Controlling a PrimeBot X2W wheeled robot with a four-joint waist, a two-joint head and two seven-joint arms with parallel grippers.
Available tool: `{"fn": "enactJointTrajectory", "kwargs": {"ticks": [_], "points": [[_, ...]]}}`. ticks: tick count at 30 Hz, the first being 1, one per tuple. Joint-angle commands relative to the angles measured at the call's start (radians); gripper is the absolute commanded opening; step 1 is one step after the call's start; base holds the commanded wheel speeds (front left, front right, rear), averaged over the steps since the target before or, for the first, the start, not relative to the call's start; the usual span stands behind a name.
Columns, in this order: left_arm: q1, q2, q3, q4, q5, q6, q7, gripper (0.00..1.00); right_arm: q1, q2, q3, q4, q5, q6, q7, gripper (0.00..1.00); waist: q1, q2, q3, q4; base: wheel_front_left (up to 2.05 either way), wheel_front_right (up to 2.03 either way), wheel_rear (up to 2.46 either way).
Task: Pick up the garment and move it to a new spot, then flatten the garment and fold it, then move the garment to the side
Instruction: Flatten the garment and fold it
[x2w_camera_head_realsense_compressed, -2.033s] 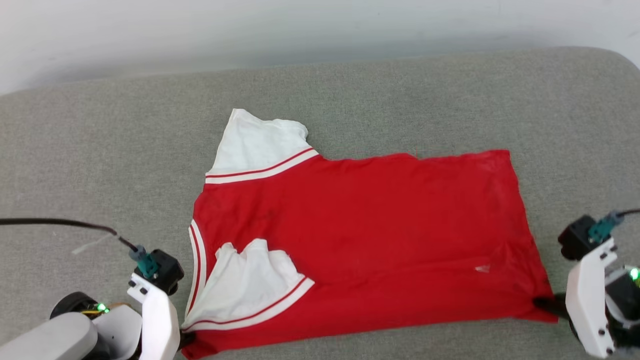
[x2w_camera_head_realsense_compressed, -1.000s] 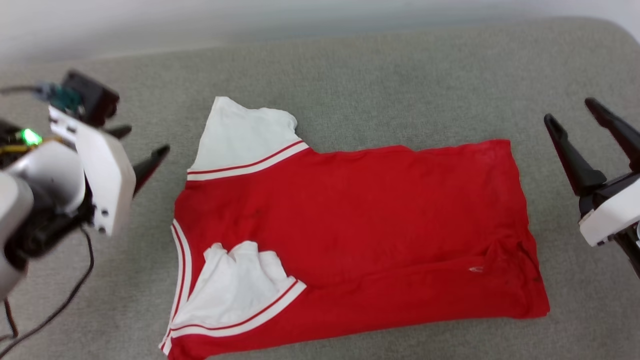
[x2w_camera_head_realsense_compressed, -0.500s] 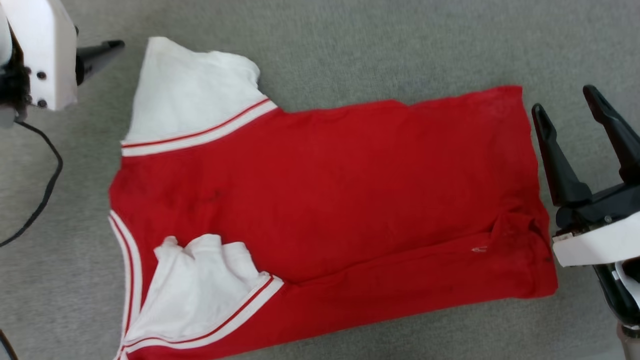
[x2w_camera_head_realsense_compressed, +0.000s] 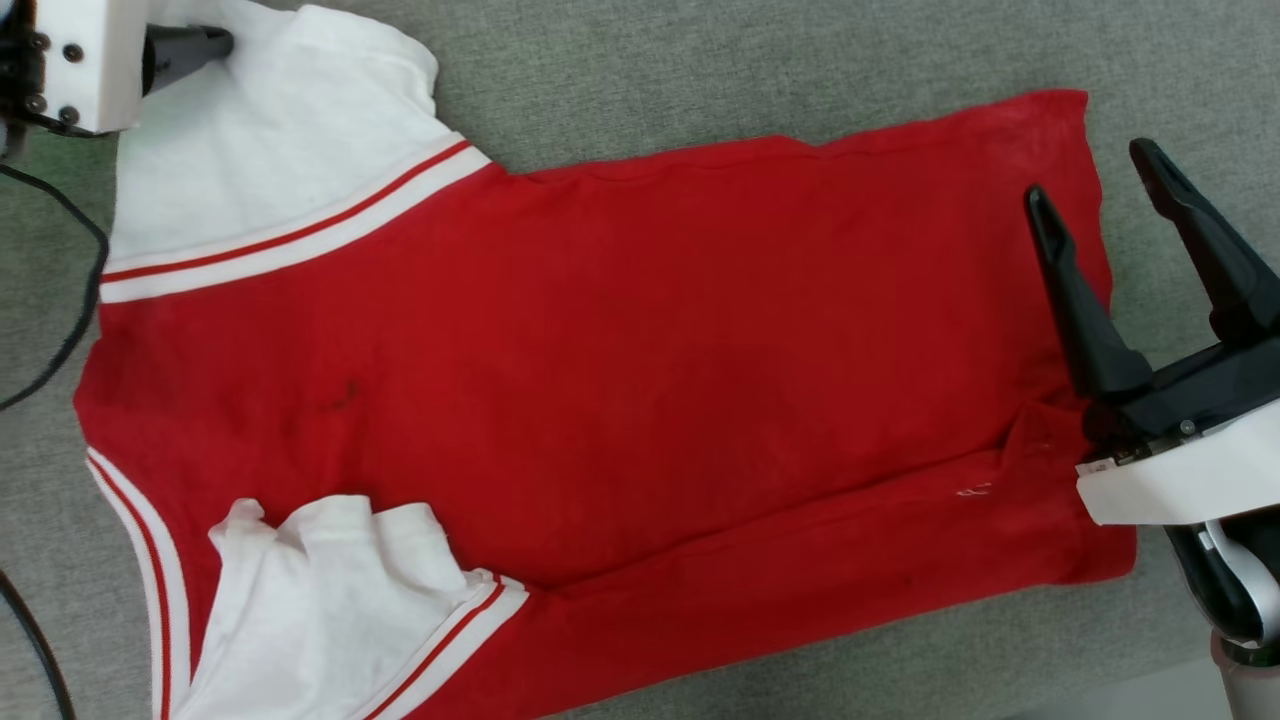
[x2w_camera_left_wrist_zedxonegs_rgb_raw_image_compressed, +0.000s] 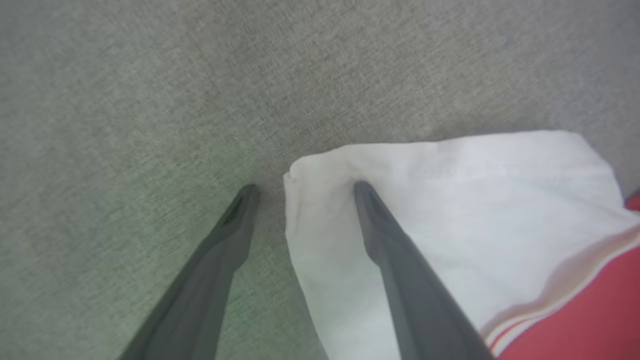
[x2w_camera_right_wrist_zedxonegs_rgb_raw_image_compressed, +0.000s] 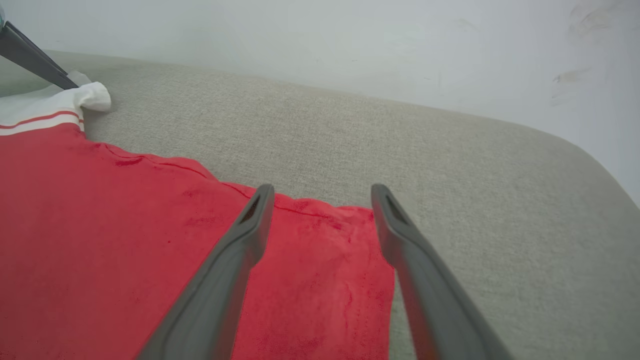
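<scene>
Moved: left claw (x2w_camera_left_wrist_zedxonegs_rgb_raw_image_compressed: 303, 186) onto sleeve (x2w_camera_left_wrist_zedxonegs_rgb_raw_image_compressed: 450, 200) at 10 o'clock, right claw (x2w_camera_head_realsense_compressed: 1090, 170) over hem (x2w_camera_right_wrist_zedxonegs_rgb_raw_image_compressed: 325, 225) at 2. Both spread; neither pinches the garment (x2w_camera_head_realsense_compressed: 600, 350).

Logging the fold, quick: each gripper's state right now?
Left gripper: open, astride the garment at its sleeve edge, gripping nothing.
Right gripper: open over its red hem corner, gripping nothing.

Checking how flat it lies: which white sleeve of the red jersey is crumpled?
The white sleeve nearest the robot, bunched over the red jersey-style T-shirt; the far white sleeve, at the left tool, lies flat.
</scene>
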Motion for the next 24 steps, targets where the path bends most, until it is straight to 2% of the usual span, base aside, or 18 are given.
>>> {"fn": "enactJointTrajectory", "kwargs": {"ticks": [1, 4, 5, 6, 9, 14, 18, 19, 21, 22, 23, 24], "points": [[0.017, -0.009, -0.03, 0.022, 0.014, -0.013, 0.014, 1.0, -0.008, -0.003, -0.001, 0.004, -0.002, -0.001, 0.0, 1.0, -0.0001, 0.0, 0.003, -0.004, 0.0, 0.0, 0.0], [0.032, -0.006, -0.05, 0.048, 0.018, -0.041, 0.027, 1.0, -0.014, -0.007, -0.008, 0.011, 0.007, -0.001, 0.001, 1.0, -0.0001, 0.0, -0.001, -0.005, 0.0, 0.0, 0.0], [0.036, -0.009, -0.05, 0.055, 0.013, -0.048, 0.021, 0.34, -0.018, -0.01, -0.01, 0.013, 0.011, -0.001, 0.003, 1.0, -0.0001, 0.0, -0.005, -0.004, 0.0, 0.0, 0.0], [0.042, -0.015, -0.05, 0.06, 0.007, -0.052, 0.018, 0.0, -0.022, -0.013, -0.012, 0.014, 0.012, -0.001, 0.003, 1.0, -0.0001, 0.0, -0.009, -0.002, 0.0, 0.0, 0.0], [0.038, -0.027, -0.053, 0.064, 0.018, -0.073, -0.006, 0.0, -0.049, -0.038, -0.016, 0.017, 0.014, -0.001, 0.014, 1.0, -0.0001, 0.0, -0.029, 0.005, 0.0, 0.0, 0.0], [0.025, -0.041, -0.05, 0.062, 0.032, -0.101, -0.054, 0.0, -0.133, -0.137, 0.006, 0.022, 0.017, -0.001, 0.092, 1.0, -0.0001, 0.0, -0.081, 0.021, 0.0, 0.0, 0.0], [0.045, -0.062, -0.052, 0.047, 0.022, -0.118, -0.097, 0.0, -0.221, -0.246, 0.067, 0.061, 0.083, -0.001, 0.255, 1.0, -0.0001, 0.0, -0.124, 0.043, 0.0, 0.0, 0.0], [0.045, -0.062, -0.052, 0.047, 0.022, -0.118, -0.097, 0.0, -0.221, -0.246, 0.067, 0.061, 0.083, -0.001, 0.255, 1.0, -0.0001, 0.0, -0.124, 0.043, 0.0, 0.0, 0.0], [0.052, -0.069, -0.058, 0.039, 0.025, -0.122, -0.112, 0.0, -0.273, -0.29, 0.099, 0.091, 0.163, -0.001, 0.367, 1.0, -0.0001, 0.0, -0.141, 0.056, 0.0, 0.0, 0.0], [0.061, -0.081, -0.057, 0.03, 0.018, -0.127, -0.127, 0.0, -0.33, -0.353, 0.147, 0.125, 0.226, -0.001, 0.479, 1.0, -0.0001, 0.0, -0.152, 0.069, 0.0, 0.0, 0.0], [0.061, -0.081, -0.057, 0.03, 0.018, -0.127, -0.127, 0.0, -0.33, -0.353, 0.147, 0.125, 0.226, -0.001, 0.479, 1.0, -0.0001, 0.0, -0.152, 0.069, 0.0, 0.0, 0.0], [0.062, -0.085, -0.059, 0.023, 0.019, -0.13, -0.134, 0.0, -0.353, -0.378, 0.174, 0.146, 0.265, -0.001, 0.537, 1.0, -0.0001, 0.0, -0.156, 0.077, 0.0, 0.0, 0.0]]}}
